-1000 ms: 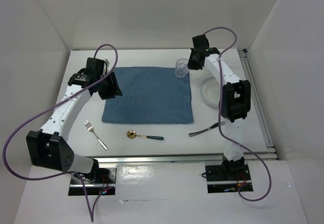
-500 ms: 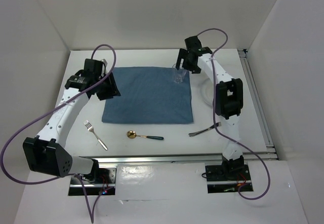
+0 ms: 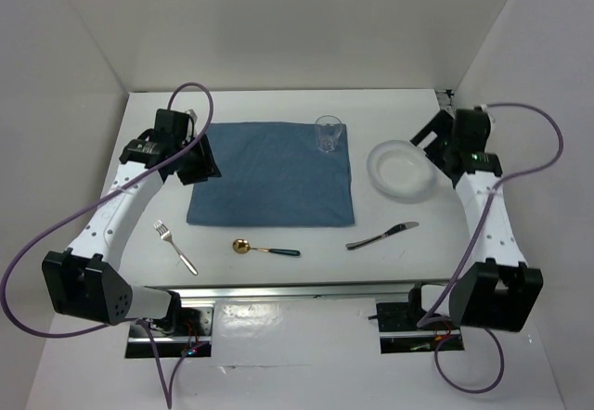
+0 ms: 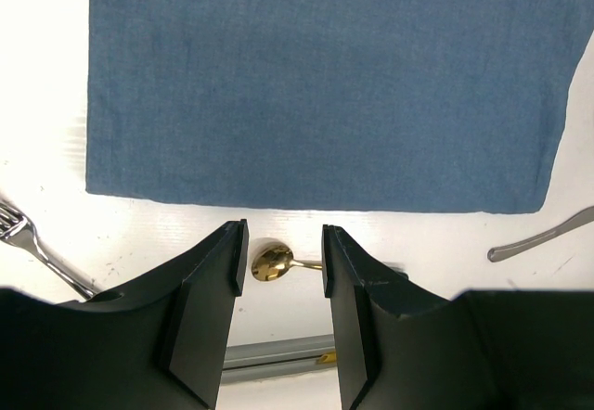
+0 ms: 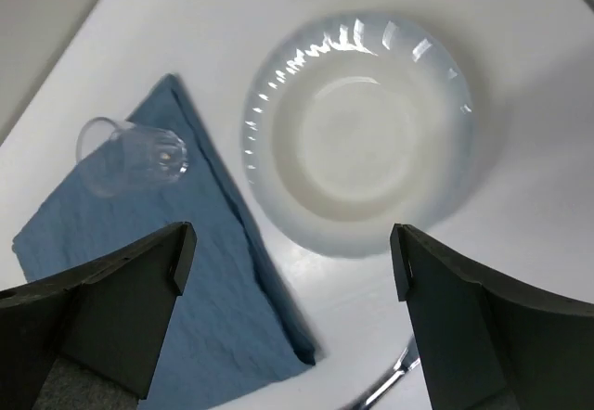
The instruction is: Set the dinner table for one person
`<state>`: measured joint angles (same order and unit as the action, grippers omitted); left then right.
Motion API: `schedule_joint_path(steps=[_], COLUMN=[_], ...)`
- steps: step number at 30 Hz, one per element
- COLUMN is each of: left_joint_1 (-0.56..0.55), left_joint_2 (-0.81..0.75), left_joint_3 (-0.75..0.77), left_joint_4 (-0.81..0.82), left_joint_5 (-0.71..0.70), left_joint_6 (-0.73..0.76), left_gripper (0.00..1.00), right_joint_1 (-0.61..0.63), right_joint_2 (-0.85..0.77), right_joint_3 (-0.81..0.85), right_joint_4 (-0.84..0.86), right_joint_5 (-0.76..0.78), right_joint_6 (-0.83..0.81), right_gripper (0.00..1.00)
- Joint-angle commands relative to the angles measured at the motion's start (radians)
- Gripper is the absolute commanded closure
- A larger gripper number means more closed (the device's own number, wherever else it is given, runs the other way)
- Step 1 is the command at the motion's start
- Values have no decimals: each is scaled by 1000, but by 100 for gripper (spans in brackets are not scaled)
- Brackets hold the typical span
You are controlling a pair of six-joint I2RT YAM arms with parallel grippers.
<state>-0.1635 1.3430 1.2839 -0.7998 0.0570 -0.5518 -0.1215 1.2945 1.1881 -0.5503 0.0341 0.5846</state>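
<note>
Cloth marks my bearings: the blue mat lies flat near the middle of the white surface, which spreads well past it on every side, with metal rails along its near and right edges. My left fingers hover over the mat's left edge, set partway apart with nothing between them. My right fingers hang to the right of the mat, over the round white plate, spread wide and empty. That plate sits just beside the mat's right edge. A clear glass stands upright on the mat's far right corner. On the mat's near side lie a fork off the left corner, a gold-bowled spoon in front of the edge, and a knife off the right corner, all apart from the cloth.
</note>
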Motion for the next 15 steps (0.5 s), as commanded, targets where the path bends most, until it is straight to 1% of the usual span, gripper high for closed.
schedule_joint_path(steps=[1,4,6,10,15], left_joint_1=[-13,-13,-13,-22,-22], left_joint_2=[-30,-30,-30,-30,-41], left_joint_3=[-18,-18,-18,-29,-40], left_joint_4=[17,17,27,27,27], left_joint_5=[0,10,21,21,21], left_joint_6=[9,9,9,9,9], left_gripper=[46,46,47,47,47], right_joint_1=[-73,-98,-109,-119,-129], right_joint_2=[-79,-162,-162,-65,-3], right_joint_3=[-259,-398,-426,-435,-490], right_joint_4=[142,226,246,271,355], right_joint_5=[-189,-166,-154,-172,-181], right_joint_6=[93,141,150,181,237], right_gripper=[0,0,0,0,0])
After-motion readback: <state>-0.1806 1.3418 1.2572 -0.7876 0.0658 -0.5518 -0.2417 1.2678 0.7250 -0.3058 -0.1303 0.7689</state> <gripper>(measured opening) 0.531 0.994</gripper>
